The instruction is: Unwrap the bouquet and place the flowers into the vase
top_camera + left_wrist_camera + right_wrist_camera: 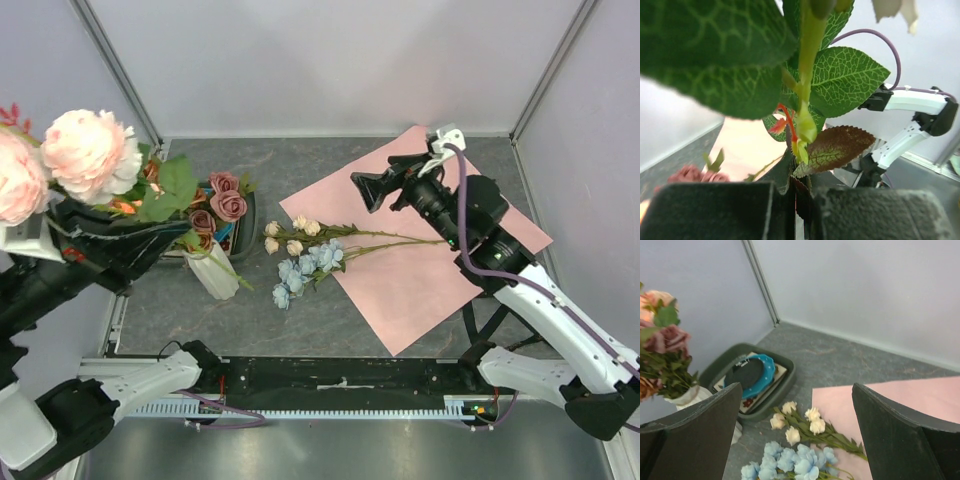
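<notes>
Peach flowers (85,155): big blooms held up high, green stem pinched in the left gripper (183,238), with leaves fanning out right above its fingers (715,210)
Left gripper: clamped tight on that stem, jaws basically together
Vase (213,270): the white ribbed one, just beside the left gripper's tip on the right arm's side, with mauve flowers (228,203) already standing in it
Tray (247,222): dark green, right behind the vase, so it's cramped back there; can't tell if they touch
Cream flowers (290,235) and blue flowers (305,268): lying flat between the two grippers, heads on bare table, stems running onto the paper under the right gripper
Paper (430,270): pink side up, spread flat below the right gripper
Right gripper (383,192): jaws spread wide with nothing in them, hanging over the paper's edge, above the loose stems
Table (300,165): bare grey stretch between the vase and the blue heads, more of it out past the right gripper
Walls (330,60): pale panels at the back and both sides; the left gripper is close to the left one
</notes>
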`<state>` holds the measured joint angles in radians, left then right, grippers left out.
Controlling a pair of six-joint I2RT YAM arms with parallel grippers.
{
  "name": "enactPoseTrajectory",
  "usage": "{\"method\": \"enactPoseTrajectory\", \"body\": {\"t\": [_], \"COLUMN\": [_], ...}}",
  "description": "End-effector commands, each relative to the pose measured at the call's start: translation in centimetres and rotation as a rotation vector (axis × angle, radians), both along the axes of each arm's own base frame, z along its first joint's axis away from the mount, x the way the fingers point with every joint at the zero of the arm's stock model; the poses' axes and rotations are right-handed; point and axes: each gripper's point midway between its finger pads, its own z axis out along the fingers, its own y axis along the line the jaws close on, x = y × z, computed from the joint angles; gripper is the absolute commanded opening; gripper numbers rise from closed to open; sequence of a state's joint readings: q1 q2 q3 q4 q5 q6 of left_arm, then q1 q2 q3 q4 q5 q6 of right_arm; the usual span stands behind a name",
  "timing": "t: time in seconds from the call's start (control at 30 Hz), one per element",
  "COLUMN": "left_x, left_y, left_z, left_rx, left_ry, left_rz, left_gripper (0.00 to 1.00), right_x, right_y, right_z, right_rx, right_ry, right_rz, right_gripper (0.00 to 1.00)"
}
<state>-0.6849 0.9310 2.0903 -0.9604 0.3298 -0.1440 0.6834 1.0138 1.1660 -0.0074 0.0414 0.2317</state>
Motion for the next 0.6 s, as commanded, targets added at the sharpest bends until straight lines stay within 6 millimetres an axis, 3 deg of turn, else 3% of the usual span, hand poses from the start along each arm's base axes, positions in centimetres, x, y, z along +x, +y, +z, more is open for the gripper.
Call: {"method": "enactPoseTrajectory", "body": {"t": [0.0,0.13,0.23,0.4,0.43,0.5,0.57], "left_x": [2.4,4.6,5.3,6.4,7.3,7.5,6.6], "left_y": [3.0,6.3,7.7,9.0,8.8,9.4,10.6], "left_z": [-4.8,-5.9,-5.6,-5.1,-5.6,-6.2,-4.9], "left_rx": [0.134,0.091,0.044,0.036,0.06,0.074,0.026], "left_ry": [0.137,0.171,0.126,0.051,0.019,-0.028,-0.126], "left_rz": [0.22,0.449,0.532,0.622,0.648,0.676,0.698], "left_gripper": [0.02,0.02,0.02,0.02,0.02,0.02,0.02], "right_x": [1.0,1.4,1.8,2.1,2.1,2.2,2.2], "right_y": [0.6,1.0,1.2,1.3,1.2,1.0,0.8], "right_z": [-0.7,-1.8,-2.5,-2.9,-2.9,-3.2,-3.3], "right_rx": [-0.01,-0.024,-0.029,-0.046,-0.047,-0.05,-0.054], "right_ry": [0.044,0.069,0.082,0.081,0.081,0.082,0.079], "right_rz": [-0.014,-0.009,-0.013,-0.021,-0.026,-0.037,-0.04], "right_gripper": [0.98,0.98,0.98,0.98,0.98,0.98,0.98]}}
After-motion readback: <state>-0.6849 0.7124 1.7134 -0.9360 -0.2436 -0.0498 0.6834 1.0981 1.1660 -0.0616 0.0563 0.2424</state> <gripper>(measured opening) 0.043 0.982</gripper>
